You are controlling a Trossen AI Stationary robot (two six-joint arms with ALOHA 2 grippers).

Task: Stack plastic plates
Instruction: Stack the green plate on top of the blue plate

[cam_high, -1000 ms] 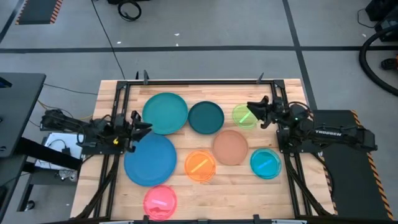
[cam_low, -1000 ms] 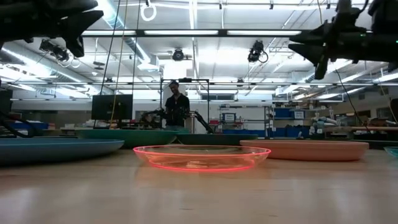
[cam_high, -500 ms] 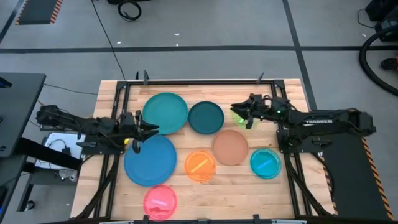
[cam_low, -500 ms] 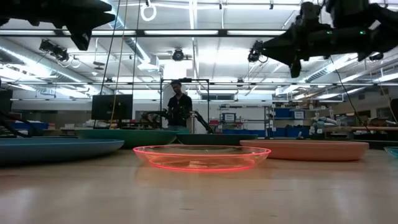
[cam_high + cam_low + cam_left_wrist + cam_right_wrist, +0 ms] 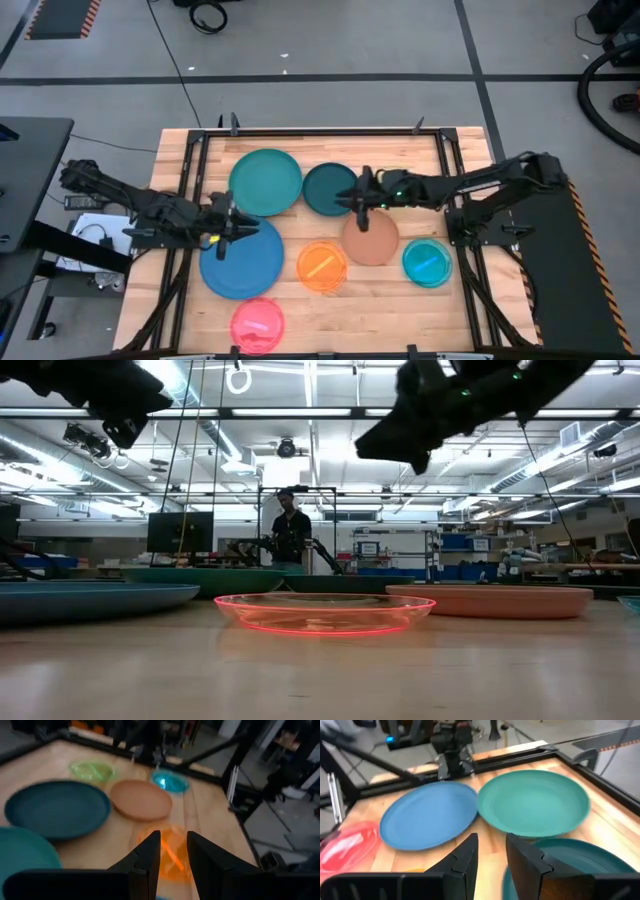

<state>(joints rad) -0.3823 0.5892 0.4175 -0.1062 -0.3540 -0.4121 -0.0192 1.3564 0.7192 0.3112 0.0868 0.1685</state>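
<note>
Eight plastic plates lay unstacked on the wooden table (image 5: 455, 150), high view. Back row: large teal plate (image 5: 265, 181), w/ medium dark teal plate (image 5: 330, 189) just beside it, toward the right arm's side. Large blue plate (image 5: 241, 256) sat in front of the teal one, rims touching or nearly so. Tan-brown plate (image 5: 371, 238) lay near table centre, in front of the dark teal one. Small orange plate (image 5: 321, 266) sat between blue and tan-brown plates. Small cyan plate (image 5: 427, 262) lay toward the right arm's side, just beside the tan-brown plate. Small pink plate (image 5: 258, 324) lay at the front edge, in front of the blue plate. Small green plate (image 5: 393, 181) at back was mostly hidden under the right arm.

Right gripper (image 5: 360, 194) reached in over the gap betw. dark teal and tan-brown plates; fingers stood slightly apart, holding nothing (right wrist view). Left gripper (image 5: 229, 219) hovered over the back edge of the blue plate, near the teal plate; fingers likewise slightly parted and empty (left wrist view). In the low view both grippers hung clear above the plates.

Background, low view: a person (image 5: 290, 538) stood well beyond the table.
</note>
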